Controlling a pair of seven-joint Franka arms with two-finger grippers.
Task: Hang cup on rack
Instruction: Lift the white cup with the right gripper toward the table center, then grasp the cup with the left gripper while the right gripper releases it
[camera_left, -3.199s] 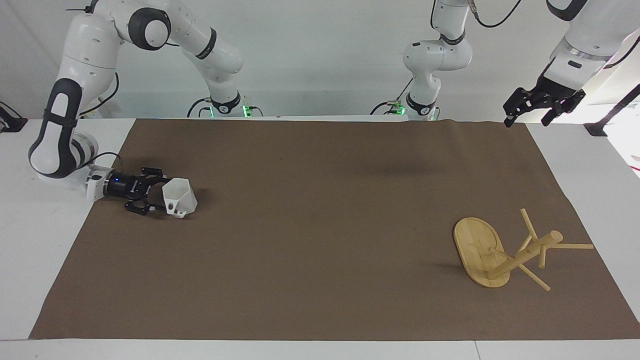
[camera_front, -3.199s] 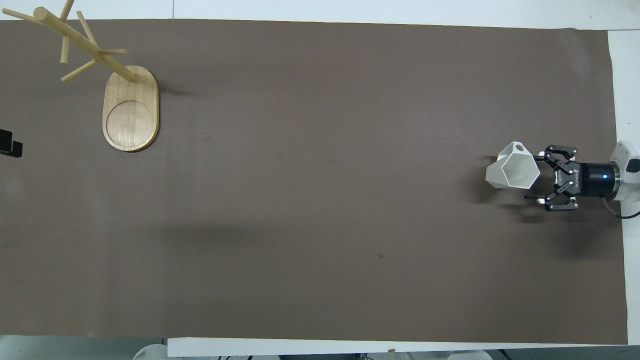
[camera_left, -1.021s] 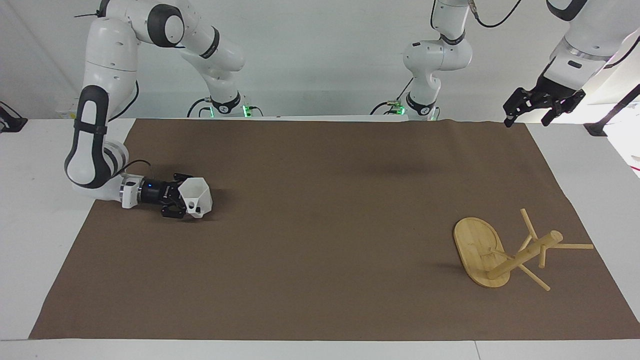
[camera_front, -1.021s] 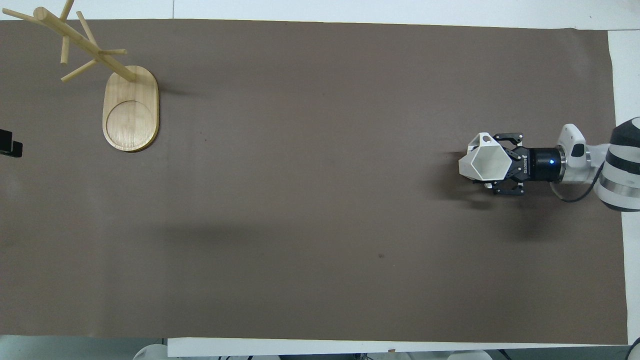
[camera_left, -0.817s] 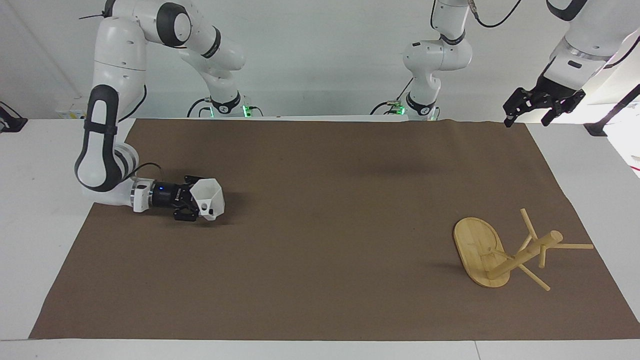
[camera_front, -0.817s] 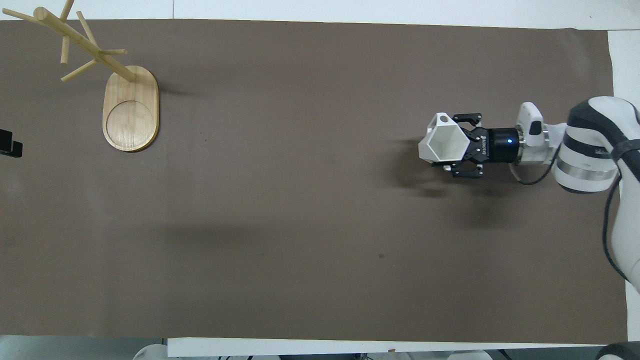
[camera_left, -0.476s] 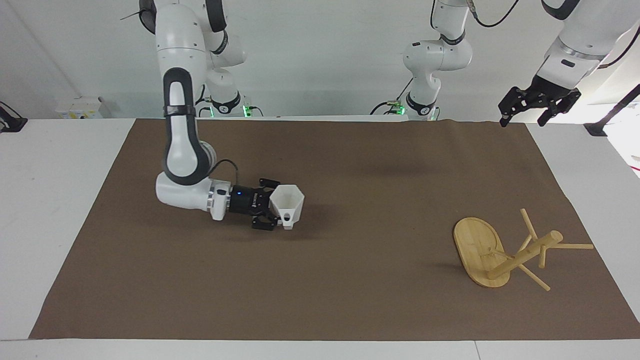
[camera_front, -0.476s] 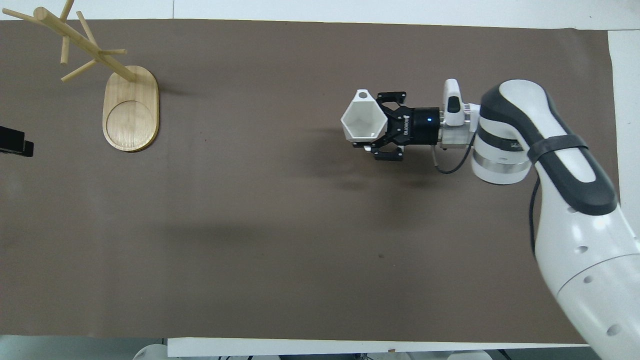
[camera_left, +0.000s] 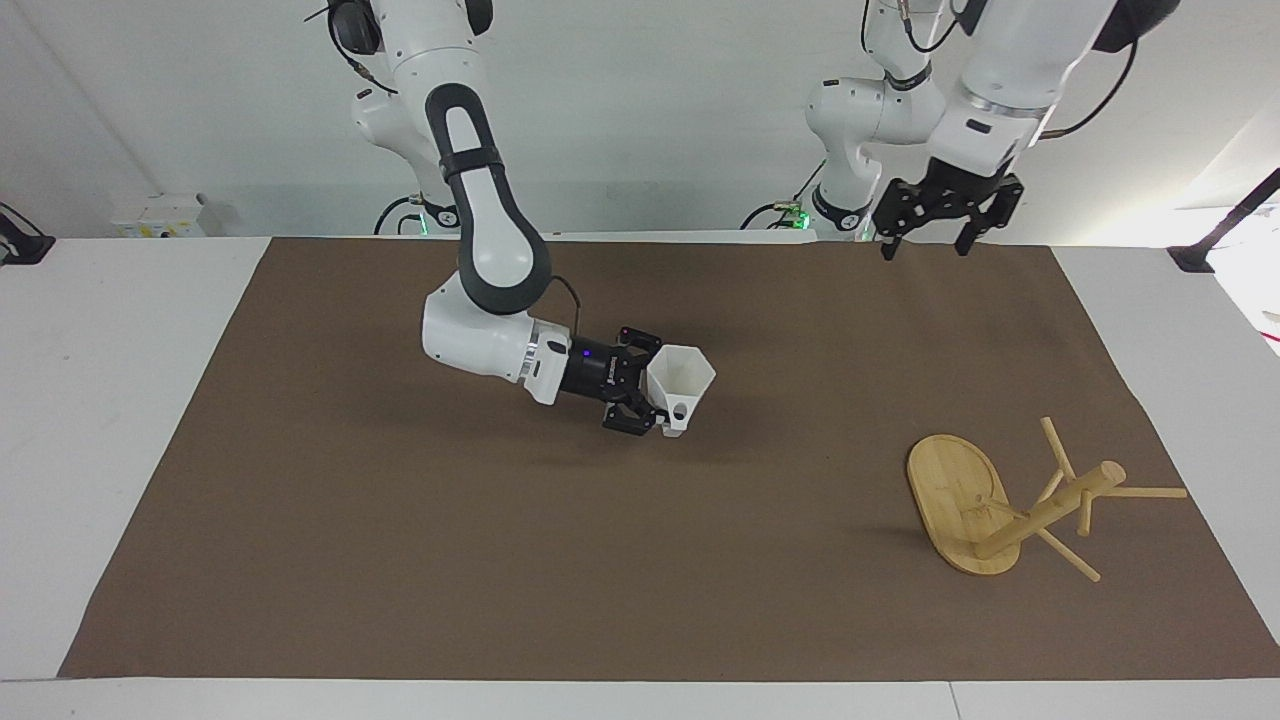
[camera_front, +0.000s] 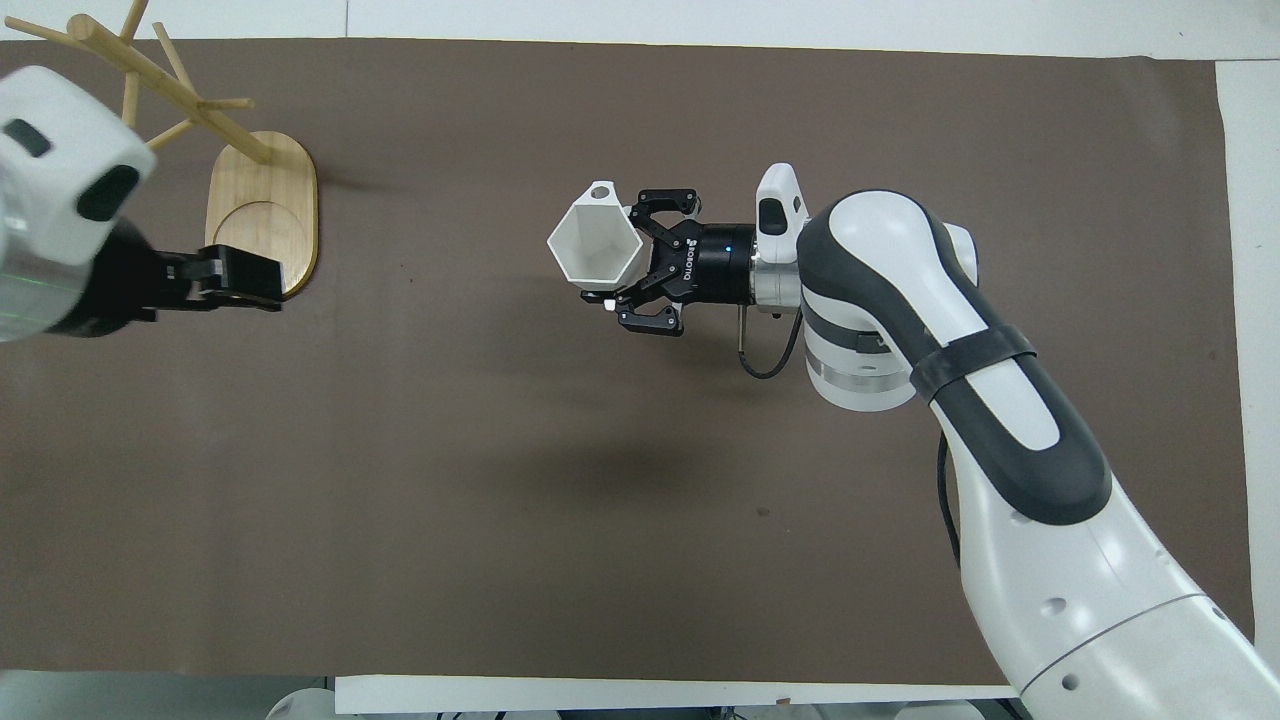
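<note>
Right hand (camera_left: 655, 397) now mid-counter, gripping cup (camera_left: 682, 385) around its outside, handle hole exposed for rack (camera_left: 1010, 505) peg; left hand (camera_left: 930, 235) spread, swung inward.

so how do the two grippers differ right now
The right gripper is shut on the cup, lying sideways low over the middle of the mat; the left gripper is open and empty, pointing down, raised over the rack's end of the mat. Both are black with two jaws.
</note>
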